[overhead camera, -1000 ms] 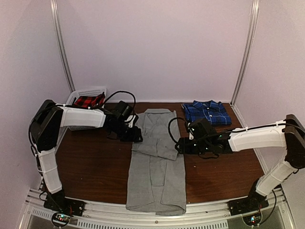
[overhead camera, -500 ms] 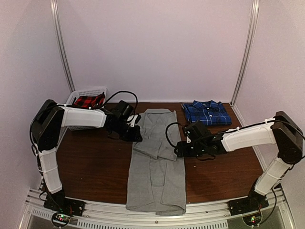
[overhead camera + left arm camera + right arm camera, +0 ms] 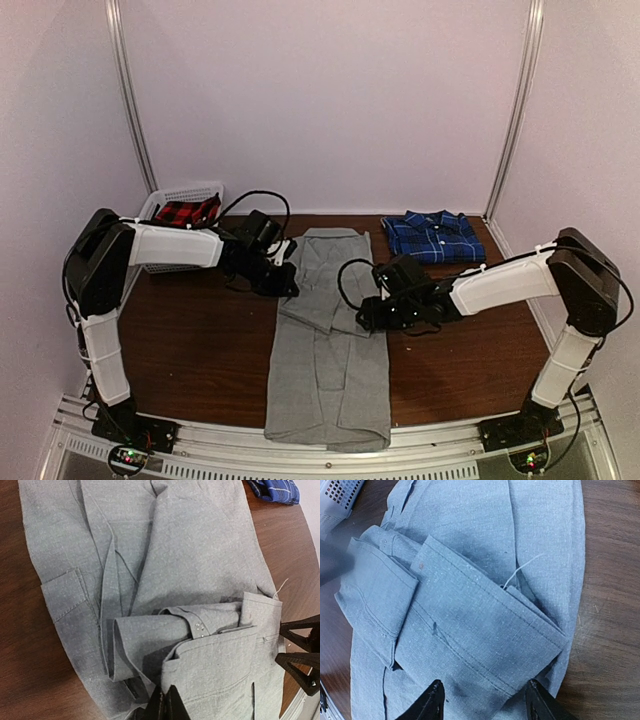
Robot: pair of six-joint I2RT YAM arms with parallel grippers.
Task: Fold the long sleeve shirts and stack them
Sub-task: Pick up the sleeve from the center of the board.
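Observation:
The light grey shirt [image 3: 328, 340] lies lengthwise on the middle of the table, its sleeves folded across the chest. My left gripper [image 3: 286, 286] sits at the shirt's left edge. In the left wrist view [image 3: 167, 706] it is shut on the edge of the folded grey sleeve cuff [image 3: 220, 665]. My right gripper [image 3: 368, 313] is open at the shirt's right edge. In the right wrist view [image 3: 485, 702] its fingers straddle the folded sleeve [image 3: 485, 630] just above the cloth. The dark blue plaid shirt [image 3: 433, 236] lies folded at the back right.
A white basket [image 3: 205, 191] with a red plaid garment [image 3: 185, 211] stands at the back left; its corner shows in the right wrist view [image 3: 337, 497]. The grey shirt's hem hangs over the table's front edge [image 3: 330, 432]. Walls enclose the brown table [image 3: 190, 350].
My right gripper has moved left onto the grey shirt's right edge, staying open. My left gripper has hardly moved and has closed on the sleeve.

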